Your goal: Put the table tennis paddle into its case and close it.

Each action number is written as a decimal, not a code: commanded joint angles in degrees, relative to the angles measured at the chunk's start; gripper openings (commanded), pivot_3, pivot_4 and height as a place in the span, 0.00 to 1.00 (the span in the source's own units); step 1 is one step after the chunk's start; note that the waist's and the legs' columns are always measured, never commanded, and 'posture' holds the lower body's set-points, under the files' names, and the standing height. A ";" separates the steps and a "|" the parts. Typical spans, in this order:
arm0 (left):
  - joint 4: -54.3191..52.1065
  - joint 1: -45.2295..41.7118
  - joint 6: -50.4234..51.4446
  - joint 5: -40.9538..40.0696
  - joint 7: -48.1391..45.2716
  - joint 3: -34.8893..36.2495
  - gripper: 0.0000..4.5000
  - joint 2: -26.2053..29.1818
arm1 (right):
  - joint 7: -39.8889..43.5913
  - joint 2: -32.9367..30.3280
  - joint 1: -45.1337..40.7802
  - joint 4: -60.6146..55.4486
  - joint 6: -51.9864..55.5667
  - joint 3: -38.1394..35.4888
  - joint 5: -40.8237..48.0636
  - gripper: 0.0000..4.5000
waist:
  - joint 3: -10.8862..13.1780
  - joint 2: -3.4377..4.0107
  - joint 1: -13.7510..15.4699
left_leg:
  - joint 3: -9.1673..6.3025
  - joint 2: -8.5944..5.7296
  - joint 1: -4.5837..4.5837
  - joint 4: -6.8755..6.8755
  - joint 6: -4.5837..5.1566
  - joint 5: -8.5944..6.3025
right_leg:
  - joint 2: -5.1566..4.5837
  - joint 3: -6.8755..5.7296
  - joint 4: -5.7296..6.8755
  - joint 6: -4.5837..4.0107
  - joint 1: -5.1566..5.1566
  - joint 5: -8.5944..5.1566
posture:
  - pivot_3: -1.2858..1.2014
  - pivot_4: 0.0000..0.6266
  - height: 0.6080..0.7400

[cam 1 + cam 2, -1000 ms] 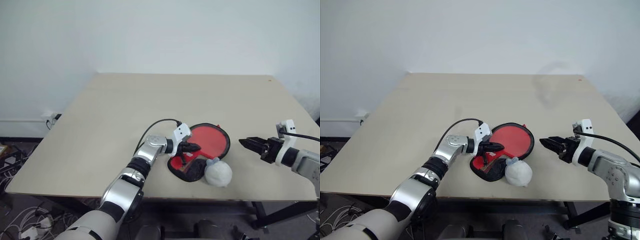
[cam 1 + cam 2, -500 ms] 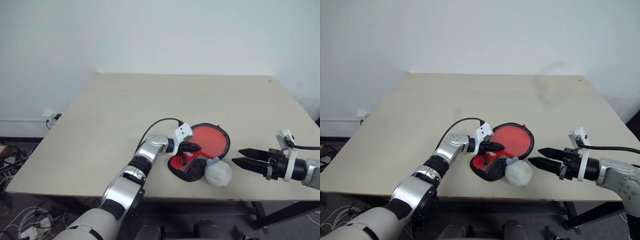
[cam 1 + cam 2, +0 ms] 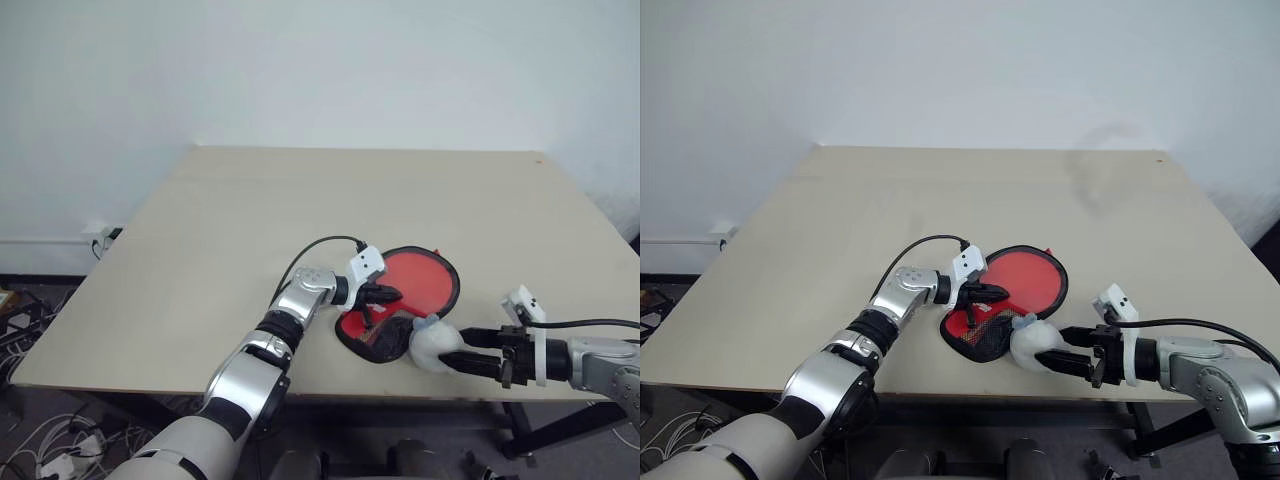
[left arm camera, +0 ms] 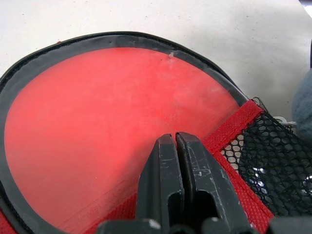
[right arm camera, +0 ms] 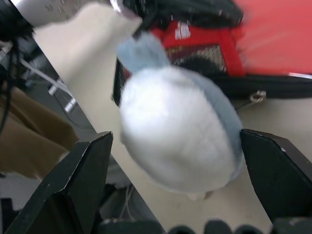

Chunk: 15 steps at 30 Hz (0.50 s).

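Note:
The case [image 3: 384, 343] lies near the table's front edge, its black rim and mesh part toward me. The case's [image 3: 416, 279] red face shows inside the rim. My left gripper [image 3: 388, 294] is shut, with its tips resting on the case over the red face [image 4: 97, 126]. The grey-blue puff [image 3: 432, 345] sits on the table beside the mesh end. My right gripper [image 3: 452, 348] is open wide, low over the table. One finger stands on each side of the puff [image 5: 175, 146], with a gap on only one side.
The beige table [image 3: 300, 200] stretches far behind the case up to a white wall. The front edge [image 3: 330, 395] runs just below the puff. Cables [image 3: 40, 450] lie on the floor at the left.
My right gripper has opened wide, sunk and slid left along the front edge until its fingers flank the puff. The left gripper and the case have stayed put.

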 commanded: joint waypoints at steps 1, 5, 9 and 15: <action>0.65 -1.03 0.06 0.96 0.17 -0.36 0.00 -0.26 | 0.16 -0.50 -0.88 -1.34 -1.47 1.07 -0.90 0.99 | 0.00 -0.01 0.00 | -0.01 0.00 0.00 0.00 0.00 0.00 | 0.00 0.00 0.00 0.00 0.00 0.00 | 0.52 0.00 1.00; 0.70 -1.01 -0.06 1.08 0.33 -0.39 0.00 -0.40 | -0.89 0.17 -1.87 -0.72 -1.91 2.50 -2.23 0.99 | 0.00 -0.01 0.00 | -0.01 0.00 0.00 0.00 0.00 0.00 | 0.00 0.00 0.00 0.01 0.00 0.00 | 0.52 0.00 1.00; 0.68 -1.02 -0.18 1.20 0.45 -0.43 0.00 -0.49 | -1.88 0.82 -2.42 -0.60 -2.09 3.50 -2.73 0.91 | 0.00 -0.01 0.01 | -0.01 0.00 0.00 0.00 0.00 0.00 | 0.00 -0.01 0.00 0.01 0.00 0.00 | 0.52 0.00 1.00; 0.54 -0.97 -0.18 1.18 0.48 -0.39 0.00 -0.54 | -1.72 0.99 -1.71 -2.08 -2.16 3.82 -1.90 0.58 | 0.00 -0.02 0.02 | -0.01 0.00 -0.01 0.00 0.00 0.00 | 0.00 -0.01 0.00 0.01 0.00 0.00 | 0.52 0.00 1.00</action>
